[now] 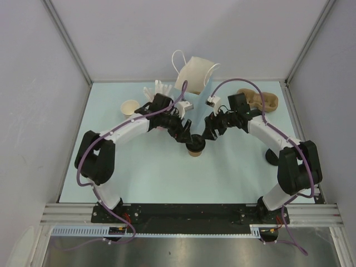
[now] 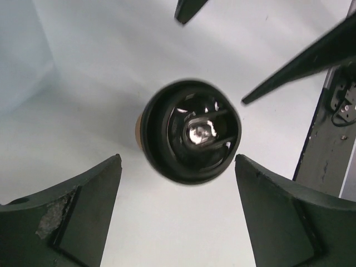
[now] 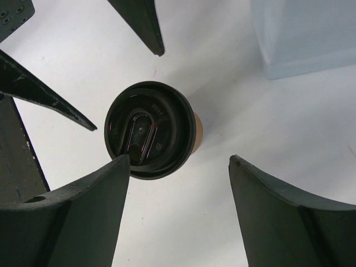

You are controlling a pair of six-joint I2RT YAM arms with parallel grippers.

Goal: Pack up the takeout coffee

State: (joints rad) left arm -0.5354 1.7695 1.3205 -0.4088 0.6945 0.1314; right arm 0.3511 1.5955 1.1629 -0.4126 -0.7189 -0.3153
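Observation:
The takeout coffee point(image 1: 195, 148), a small brown paper cup with a black lid, stands upright on the pale table between my two arms. My left gripper point(image 1: 187, 138) hovers over its left side, jaws open and empty. My right gripper point(image 1: 207, 134) hovers over its right side, also open and empty. In the left wrist view the lid point(image 2: 191, 131) lies just beyond my spread fingers point(image 2: 83, 217). In the right wrist view the lid point(image 3: 149, 129) sits up and left, and my left fingertip point(image 3: 119, 167) overlaps its rim while the other finger stands well apart.
A white paper bag with handles point(image 1: 194, 71) stands at the back centre, with a pale blue side. Tan lidless cups point(image 1: 129, 107) and white straws point(image 1: 158, 89) are back left. A brown cup carrier point(image 1: 260, 100) is back right.

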